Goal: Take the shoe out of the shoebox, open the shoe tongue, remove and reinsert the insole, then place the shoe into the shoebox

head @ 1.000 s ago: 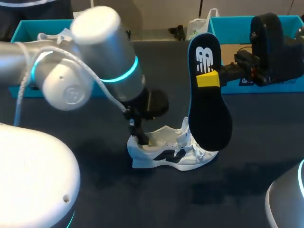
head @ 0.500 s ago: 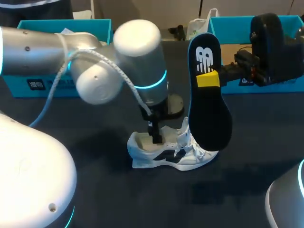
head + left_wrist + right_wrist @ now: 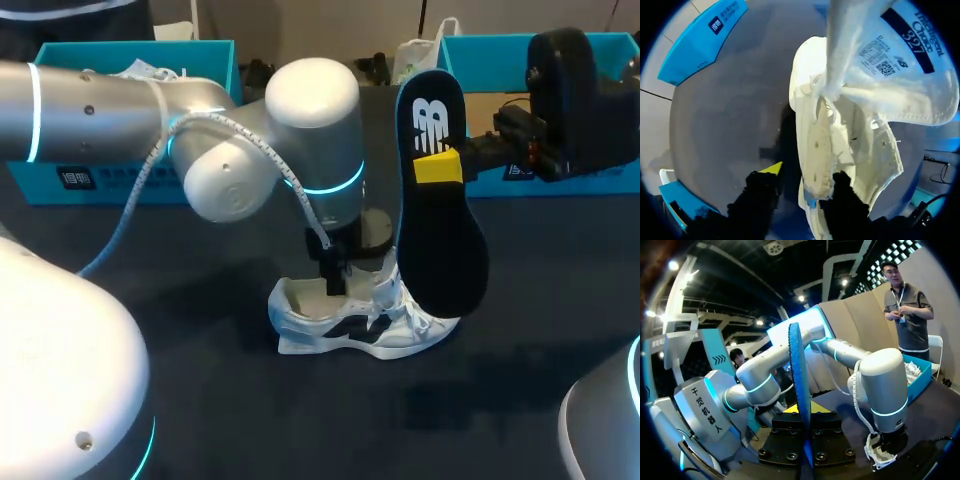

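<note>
Head view: right tool (image 3: 438,167) clenched on insole (image 3: 442,240), out of shoe (image 3: 345,325); left tool (image 3: 805,180) closing, straddling its sidewall; next, likely: clamp shoe, feed insole in toe-first.

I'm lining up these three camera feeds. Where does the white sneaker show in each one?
Head view: the white sneaker with dark side markings lies mid-picture on the dark table, under the left gripper.
Left wrist view: directly ahead of that gripper, with one side wall between its open fingers.
Right wrist view: small, on the table under the left arm's gripper.
Shared landmark: the left gripper, at the sneaker's opening in every view.
</note>
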`<state>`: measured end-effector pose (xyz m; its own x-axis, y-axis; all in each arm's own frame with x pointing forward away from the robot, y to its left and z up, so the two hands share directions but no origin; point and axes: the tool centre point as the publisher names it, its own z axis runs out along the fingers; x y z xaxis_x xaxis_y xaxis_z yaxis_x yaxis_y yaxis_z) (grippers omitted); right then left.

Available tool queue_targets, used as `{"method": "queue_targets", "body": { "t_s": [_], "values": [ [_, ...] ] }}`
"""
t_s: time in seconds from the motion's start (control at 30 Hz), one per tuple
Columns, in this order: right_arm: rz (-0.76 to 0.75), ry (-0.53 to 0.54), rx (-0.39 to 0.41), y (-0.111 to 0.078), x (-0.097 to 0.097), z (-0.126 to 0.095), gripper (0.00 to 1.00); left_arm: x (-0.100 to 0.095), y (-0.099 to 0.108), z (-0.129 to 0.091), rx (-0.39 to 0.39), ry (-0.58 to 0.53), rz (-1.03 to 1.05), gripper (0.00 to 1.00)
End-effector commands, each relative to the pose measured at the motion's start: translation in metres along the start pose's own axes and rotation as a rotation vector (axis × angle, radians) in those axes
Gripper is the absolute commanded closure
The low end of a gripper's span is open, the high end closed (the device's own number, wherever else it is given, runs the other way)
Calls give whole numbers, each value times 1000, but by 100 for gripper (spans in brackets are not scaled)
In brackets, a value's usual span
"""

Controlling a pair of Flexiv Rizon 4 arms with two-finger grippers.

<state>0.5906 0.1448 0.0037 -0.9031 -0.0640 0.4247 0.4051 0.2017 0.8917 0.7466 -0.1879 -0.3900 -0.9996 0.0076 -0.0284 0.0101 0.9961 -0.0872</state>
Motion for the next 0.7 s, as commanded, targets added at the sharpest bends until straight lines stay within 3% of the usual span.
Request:
{"method": "queue_targets", "body": {
  "t_s": [0.03, 0.37, 0.7],
  "values": [
    [2, 0, 2, 0, -1, 2, 100, 0, -2, 3, -2, 4, 16, 100],
    [2, 0, 2, 0, -1, 2, 100, 11, -3, -15, 34, 64, 103, 100],
    [2, 0, 2, 0, -1, 2, 100, 19, -3, -67, 97, 56, 455, 100]
  ]
}}
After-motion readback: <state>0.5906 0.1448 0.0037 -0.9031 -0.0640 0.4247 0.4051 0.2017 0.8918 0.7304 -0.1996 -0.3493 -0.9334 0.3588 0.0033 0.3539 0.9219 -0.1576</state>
